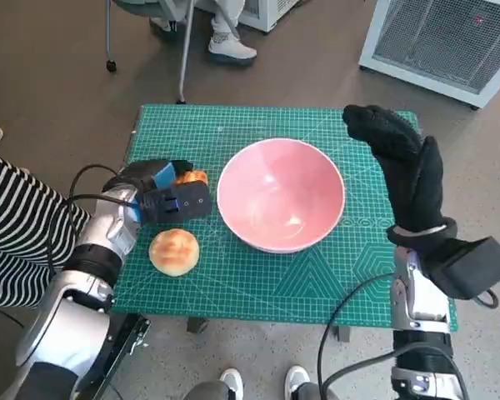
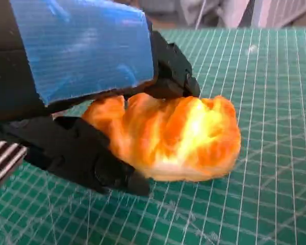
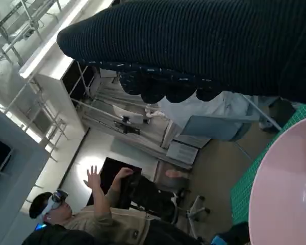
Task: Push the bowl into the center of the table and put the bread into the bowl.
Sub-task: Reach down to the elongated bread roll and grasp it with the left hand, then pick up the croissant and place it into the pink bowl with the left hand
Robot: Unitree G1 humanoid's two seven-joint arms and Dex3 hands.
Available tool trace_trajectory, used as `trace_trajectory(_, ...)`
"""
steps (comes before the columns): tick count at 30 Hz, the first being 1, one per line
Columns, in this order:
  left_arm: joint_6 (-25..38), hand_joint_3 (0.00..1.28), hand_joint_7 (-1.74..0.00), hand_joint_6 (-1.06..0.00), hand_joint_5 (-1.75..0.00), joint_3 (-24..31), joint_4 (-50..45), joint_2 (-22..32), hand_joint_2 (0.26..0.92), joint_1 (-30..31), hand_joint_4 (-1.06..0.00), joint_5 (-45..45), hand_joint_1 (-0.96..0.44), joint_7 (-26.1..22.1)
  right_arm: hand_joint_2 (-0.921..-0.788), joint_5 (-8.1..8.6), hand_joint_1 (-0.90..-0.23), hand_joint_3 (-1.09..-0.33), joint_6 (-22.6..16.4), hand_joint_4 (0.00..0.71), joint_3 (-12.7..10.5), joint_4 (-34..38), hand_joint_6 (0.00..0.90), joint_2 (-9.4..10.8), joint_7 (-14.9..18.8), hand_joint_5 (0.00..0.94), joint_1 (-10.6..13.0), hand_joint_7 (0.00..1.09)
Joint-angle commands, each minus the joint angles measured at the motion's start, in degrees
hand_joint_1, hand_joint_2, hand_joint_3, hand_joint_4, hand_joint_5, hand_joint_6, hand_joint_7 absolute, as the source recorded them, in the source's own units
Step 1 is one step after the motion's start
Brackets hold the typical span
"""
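Bowl: pink bowl [image 1: 282,207] is sitting upright near the middle of the green cutting mat [image 1: 267,275], nothing lying inside it; its rim is also showing in the right wrist view [image 3: 285,189].
Held bread: orange-brown crusty piece [image 2: 173,135] is sitting between the left hand's black fingers [image 2: 92,158], its underside touching the mat [image 2: 245,204]; in the head view only a small bit of it [image 1: 192,177] is peeking out past the hand, just left of the bowl and apart from it.
Second bread: round pale bun [image 1: 174,252] is lying on the mat nearer the robot than the left hand, left of the bowl, touching neither.
Left hand: blue-taped hand [image 1: 162,193] is gripping the orange bread, fingers closing around both sides of it [image 2: 86,66].
Right hand: gloved hand [image 1: 400,158] is hanging over the mat's right side, beside the bowl's right rim, fingers stretched out flat and holding nothing; whether it is touching the bowl is hard to say from here. The glove [image 3: 204,46] is showing as a dark band in its own wrist view.
Table: mat is covering the small table top; table edge hardly visible.
Surroundings: person in a striped sleeve [image 1: 17,225] is sitting at the left; feet [image 1: 231,48] are showing beyond the table; another person with raised hands [image 3: 97,209] is showing in the right wrist view.
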Motion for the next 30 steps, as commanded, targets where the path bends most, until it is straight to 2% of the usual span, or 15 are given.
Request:
trace_trajectory(1, -1.9, 0.07, -0.95, -0.69, -1.25, 0.1, -0.7, 1.3, 0.910, 1.2, -0.69, 0.4, 0.02, 2.0, -0.921, 0.60, -0.811, -0.765, 0.9, 0.219, -0.1, 0.2, 0.031, 0.1, 0.5, 0.002, 1.5, 0.62)
trace_trajectory(5, -3.5, 0.06, -0.97, -0.67, -1.26, 0.9, -1.3, 2.0, 0.914, 0.7, -0.72, -0.2, 0.01, 3.6, -0.921, 0.57, -0.809, -0.765, 0.9, 0.222, 0.0, 0.1, 0.028, 0.1, 0.5, 0.003, 1.5, 0.62)
trace_trajectory(12, -5.0, 0.05, -1.08, -0.63, -1.16, 2.8, -3.9, 3.2, 0.913, -0.1, -0.77, -1.2, 0.00, 4.9, -0.921, 0.42, -0.804, -0.768, 1.0, 0.230, 0.1, 0.0, 0.020, 0.1, 0.4, 0.007, 1.8, 0.62)
trace_trajectory(18, -5.7, 0.05, -1.13, -0.61, -1.13, 5.4, -9.3, 4.6, 0.919, -0.1, -0.77, -2.3, 0.00, 5.0, -0.921, 0.64, -0.801, -0.770, 0.9, 0.235, 0.0, 0.0, 0.016, -0.1, 0.6, 0.009, 1.9, 0.62)
trace_trajectory(30, -3.9, 0.04, -1.19, -0.59, -1.07, 11.5, -31.9, 6.8, 0.920, 4.5, -0.77, -4.4, 0.00, 3.2, -0.921, 1.53, -0.815, -0.762, 1.3, 0.246, -0.7, 0.3, 0.019, -0.4, 1.4, 0.013, 1.9, 0.62)
